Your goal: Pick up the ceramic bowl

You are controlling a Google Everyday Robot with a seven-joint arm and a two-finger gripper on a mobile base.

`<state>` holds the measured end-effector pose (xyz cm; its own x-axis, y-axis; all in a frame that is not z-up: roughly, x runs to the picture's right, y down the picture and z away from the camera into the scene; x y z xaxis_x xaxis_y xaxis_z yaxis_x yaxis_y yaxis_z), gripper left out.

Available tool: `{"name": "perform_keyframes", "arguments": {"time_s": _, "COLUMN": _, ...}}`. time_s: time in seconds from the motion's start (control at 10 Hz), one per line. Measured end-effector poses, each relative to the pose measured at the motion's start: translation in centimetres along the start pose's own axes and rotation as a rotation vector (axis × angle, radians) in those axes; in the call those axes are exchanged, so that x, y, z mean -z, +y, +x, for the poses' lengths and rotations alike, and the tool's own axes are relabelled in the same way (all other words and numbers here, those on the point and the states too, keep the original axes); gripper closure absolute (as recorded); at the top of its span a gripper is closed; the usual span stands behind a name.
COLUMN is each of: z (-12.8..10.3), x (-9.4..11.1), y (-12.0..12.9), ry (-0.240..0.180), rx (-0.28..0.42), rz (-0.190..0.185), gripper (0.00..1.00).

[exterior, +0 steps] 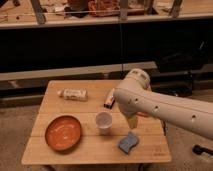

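Note:
The ceramic bowl (63, 132) is wide, shallow and orange-red, and sits on the front left of the wooden table (80, 155). My white arm (165, 107) reaches in from the right over the table. My gripper (132, 121) hangs below the arm's bend, above the table to the right of a small white cup (103, 121) and just behind a blue sponge (128, 142). The gripper is well to the right of the bowl and holds nothing that I can see.
A white bottle (73, 94) lies on its side at the back left. A dark snack bar (109, 98) lies at the back centre, partly behind the arm. A dark shelf unit (100, 45) stands behind the table.

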<state>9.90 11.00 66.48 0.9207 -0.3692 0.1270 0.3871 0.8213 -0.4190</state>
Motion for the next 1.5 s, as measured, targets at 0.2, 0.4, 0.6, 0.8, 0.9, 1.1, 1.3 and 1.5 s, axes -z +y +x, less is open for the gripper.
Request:
{"name": "perform_keyframes", "arguments": {"time_s": 0.2, "z": -0.7, "x": 0.0, "y": -0.2, "ry": -0.001, "rx": 0.041, "rz": 0.004, "gripper": 0.20}}
{"name": "perform_keyframes", "arguments": {"time_s": 0.4, "z": -2.1, "x": 0.1, "y": -0.7, "ry": -0.003, "rx": 0.092, "rz": 0.009, "gripper": 0.20}}
{"name": "perform_keyframes", "arguments": {"time_s": 0.6, "z": -2.9, "x": 0.0, "y": -0.8, "ry": -0.003, "rx": 0.159, "rz": 0.017, "gripper": 0.20}}
{"name": "perform_keyframes", "arguments": {"time_s": 0.8, "z": -4.2, "x": 0.0, "y": -1.2, "ry": -0.009, "rx": 0.196, "rz": 0.021, "gripper": 0.20}}
{"name": "perform_keyframes", "arguments": {"time_s": 0.9, "z": -5.2, "x": 0.0, "y": -1.5, "ry": -0.016, "rx": 0.225, "rz": 0.025, "gripper": 0.20}}
{"name": "perform_keyframes", "arguments": {"time_s": 1.1, "z": -5.6, "x": -0.1, "y": -1.7, "ry": -0.019, "rx": 0.256, "rz": 0.027, "gripper": 0.20}}
{"name": "perform_keyframes", "arguments": {"time_s": 1.3, "z": -6.5, "x": -0.1, "y": -2.1, "ry": -0.025, "rx": 0.290, "rz": 0.032, "gripper": 0.20}}
{"name": "perform_keyframes", "arguments": {"time_s": 1.5, "z": -8.0, "x": -0.2, "y": -2.7, "ry": -0.033, "rx": 0.316, "rz": 0.039, "gripper": 0.20}}
